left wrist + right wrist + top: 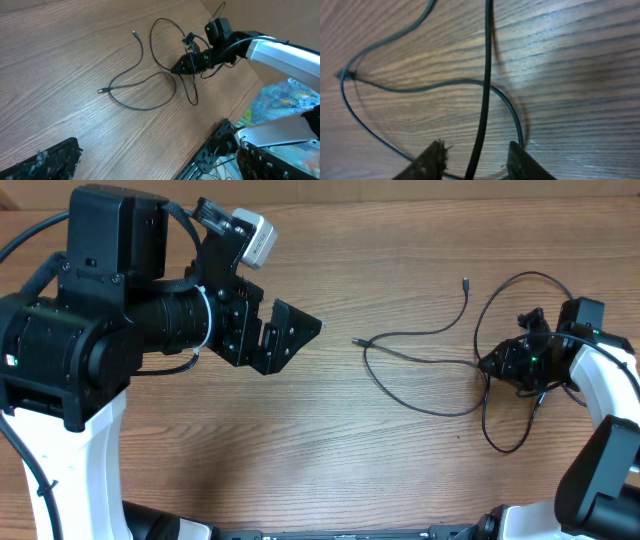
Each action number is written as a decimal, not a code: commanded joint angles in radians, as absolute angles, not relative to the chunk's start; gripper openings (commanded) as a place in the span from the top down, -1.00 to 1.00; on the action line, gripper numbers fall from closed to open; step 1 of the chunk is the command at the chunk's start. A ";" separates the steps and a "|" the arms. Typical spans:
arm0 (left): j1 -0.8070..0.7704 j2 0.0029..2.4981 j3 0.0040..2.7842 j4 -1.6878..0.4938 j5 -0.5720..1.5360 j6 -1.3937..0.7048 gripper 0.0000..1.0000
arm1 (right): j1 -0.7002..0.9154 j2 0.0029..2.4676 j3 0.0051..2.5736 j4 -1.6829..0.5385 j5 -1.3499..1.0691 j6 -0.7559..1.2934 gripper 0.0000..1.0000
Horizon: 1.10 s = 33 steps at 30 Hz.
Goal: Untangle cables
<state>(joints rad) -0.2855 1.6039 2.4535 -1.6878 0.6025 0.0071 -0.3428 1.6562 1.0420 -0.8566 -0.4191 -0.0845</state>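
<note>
The cables are thin black wires lying in loose crossing loops on the wooden table, right of centre, with small plugs at two free ends. My right gripper is low over the loops at their right side. In the right wrist view its fingers are open, with one cable strand running between them, not pinched. My left gripper hovers open and empty above the table, left of the cables. The left wrist view shows the cables and the right gripper.
The table's right edge runs close behind the right arm. Beyond it are a black frame rail and colourful clutter. The right arm's white link lies along the table's right side.
</note>
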 commanded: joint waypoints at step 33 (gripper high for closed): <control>-0.284 1.595 2.454 -1.689 0.620 0.030 -1.00 | -0.456 1.650 1.345 -0.834 -0.632 0.060 0.93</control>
<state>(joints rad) -0.2855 1.6039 2.4535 -1.6878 0.6067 0.0074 -0.4057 1.6581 1.1988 -0.8204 -0.5678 0.0528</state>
